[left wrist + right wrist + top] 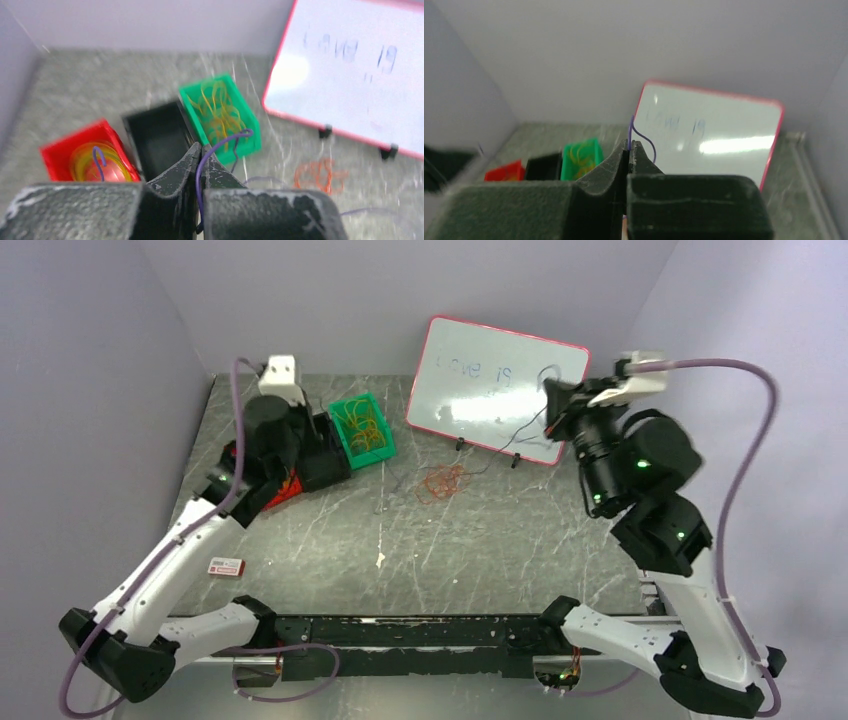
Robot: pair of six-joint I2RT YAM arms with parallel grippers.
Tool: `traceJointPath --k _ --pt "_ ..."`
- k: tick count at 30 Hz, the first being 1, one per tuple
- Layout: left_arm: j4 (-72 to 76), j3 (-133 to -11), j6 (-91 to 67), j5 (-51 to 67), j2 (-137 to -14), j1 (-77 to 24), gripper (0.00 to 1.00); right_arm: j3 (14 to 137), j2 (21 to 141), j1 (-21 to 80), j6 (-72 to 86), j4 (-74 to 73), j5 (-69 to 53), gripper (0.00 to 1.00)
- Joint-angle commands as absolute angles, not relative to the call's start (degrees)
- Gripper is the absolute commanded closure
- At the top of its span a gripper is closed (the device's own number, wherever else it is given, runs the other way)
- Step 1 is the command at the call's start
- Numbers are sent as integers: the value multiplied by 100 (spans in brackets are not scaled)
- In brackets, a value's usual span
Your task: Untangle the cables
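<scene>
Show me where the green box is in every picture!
Top view: the green box is left of middle, toward the back of the table.
Left wrist view: green box near the middle.
Right wrist view: green box at lower left.
Shared landmark: the red-framed whiteboard, always to the box's right.

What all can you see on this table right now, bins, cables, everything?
table: one, grey marbled, underneath.
whiteboard: one, white, red frame, far right, propped up.
green bin: one, far middle.
yellow cables: one bunch, inside green bin.
black bin: one, left of green bin.
red bin: one, left of black bin, yellow-orange cables inside.
orange cables: one tangle, table, before whiteboard.
dark cable: purple-black, pinched in both claws; count unclear.
tag: one, red-white, table's left side.
left claw: black, shut on dark cable.
right claw: black, shut on dark cable.
</scene>
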State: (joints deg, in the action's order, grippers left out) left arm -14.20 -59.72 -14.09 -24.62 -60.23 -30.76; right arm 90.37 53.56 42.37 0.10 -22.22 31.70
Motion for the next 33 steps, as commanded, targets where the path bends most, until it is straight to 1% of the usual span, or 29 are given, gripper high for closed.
traceJointPath --k 1,5,9,12,14,15,19,22,25,28,31,33 --pt "-2174 -7591 -295 -3486 -6311 -3031 93 8275 5083 4247 1644 -3279 2794 100" --pt "-2061 -8831 330 -3608 -6628 -3029 93 7458 4782 4251 2170 -3193 2082 100" --pt "-2154 -9975 765 -3468 -7017 -3032 93 6597 4762 4251 2297 -2966 935 100" --pt "-2156 -10527 964 -3165 -7173 -3027 93 5732 4751 4253 2484 -2606 223 100" --pt "-2158 -10785 1081 -2912 -7240 -3032 93 5203 4689 4248 2598 -2398 113 100" --pt "-2174 -10904 1108 -2750 -7264 -3028 93 4980 4681 4245 2607 -2322 132 97" --pt "-2276 -11203 1069 -2006 -7377 -3032 93 4618 4830 4250 2392 -2342 518 72" --pt "-2334 -11240 956 -1347 -7430 -3032 93 4606 4797 4245 2307 -2344 802 61" --pt "-2372 -11269 900 -745 -7489 -3035 93 4625 4693 4250 2111 -2261 952 53" --pt "-2373 -11357 818 -409 -7546 -3035 93 4576 4597 4241 1551 -1850 426 49" --pt "-2349 -11460 759 -185 -7605 -3040 93 4204 4611 4251 867 -578 -776 44" --pt "-2331 -11506 747 -123 -7634 -3040 93 3620 4601 4254 516 796 -1369 44"
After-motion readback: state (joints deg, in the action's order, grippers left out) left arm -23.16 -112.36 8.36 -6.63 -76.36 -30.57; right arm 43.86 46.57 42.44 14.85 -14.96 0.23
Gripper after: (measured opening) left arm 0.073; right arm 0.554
